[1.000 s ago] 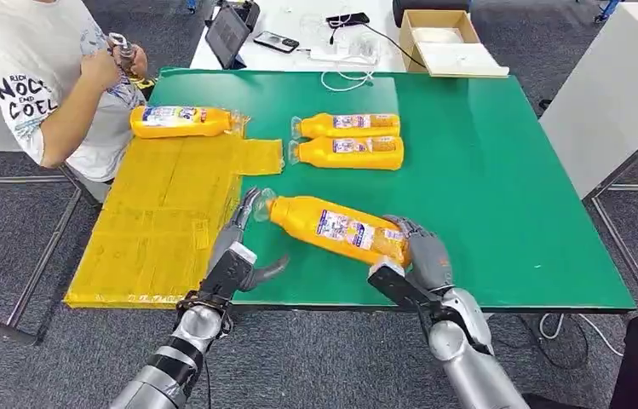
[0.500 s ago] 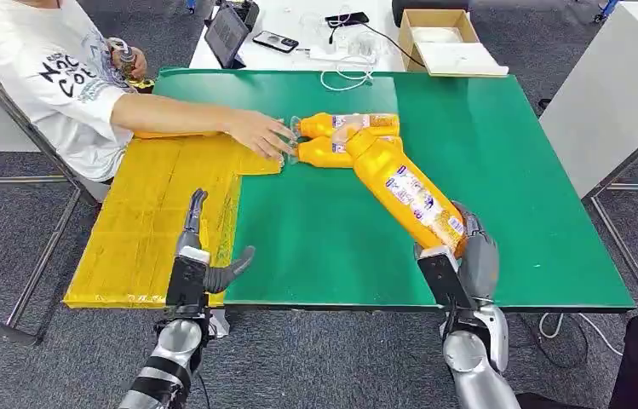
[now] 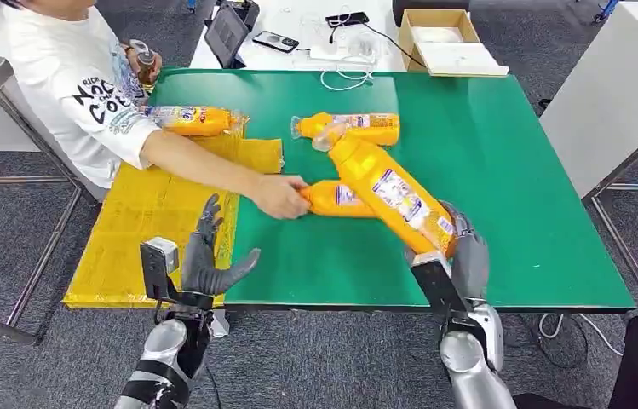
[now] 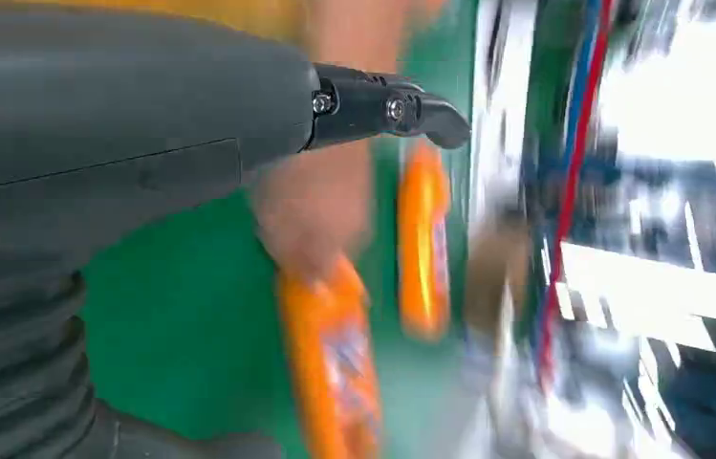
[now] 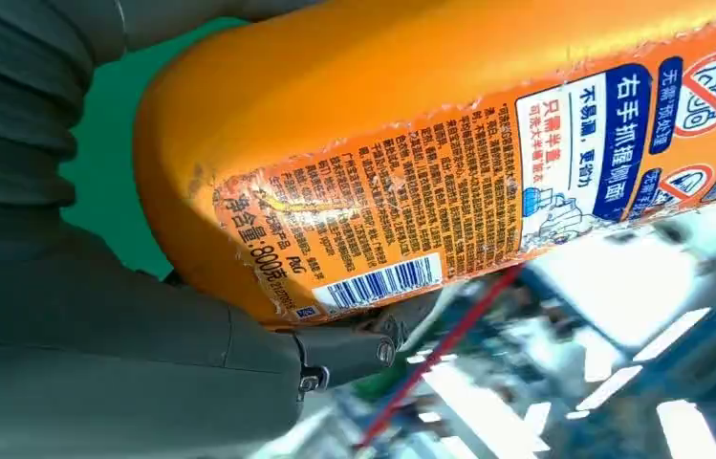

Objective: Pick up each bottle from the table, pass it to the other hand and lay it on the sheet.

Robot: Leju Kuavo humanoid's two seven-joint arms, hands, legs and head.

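right hand (image 3: pixel 460 256) around raised bottle (image 3: pixel 383 192); left hand (image 3: pixel 204 260) spread, empty

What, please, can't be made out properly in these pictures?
- Left wrist view: motion blur smears the bottles and the person's hand; labels unreadable.
- Head view: the held bottle covers part of the bottle the person grips.
- Head view: the right hand hides the held bottle's base.

The counter (image 3: pixel 511 170) is plain green, and the sheet (image 3: pixel 145 221) on it is yellow. Every bottle (image 3: pixel 383 192) is orange with a white and blue label and a clear cap. The person's shirt (image 3: pixel 68 77) is white with black lettering, and the floor (image 3: pixel 8 230) is dark grey.
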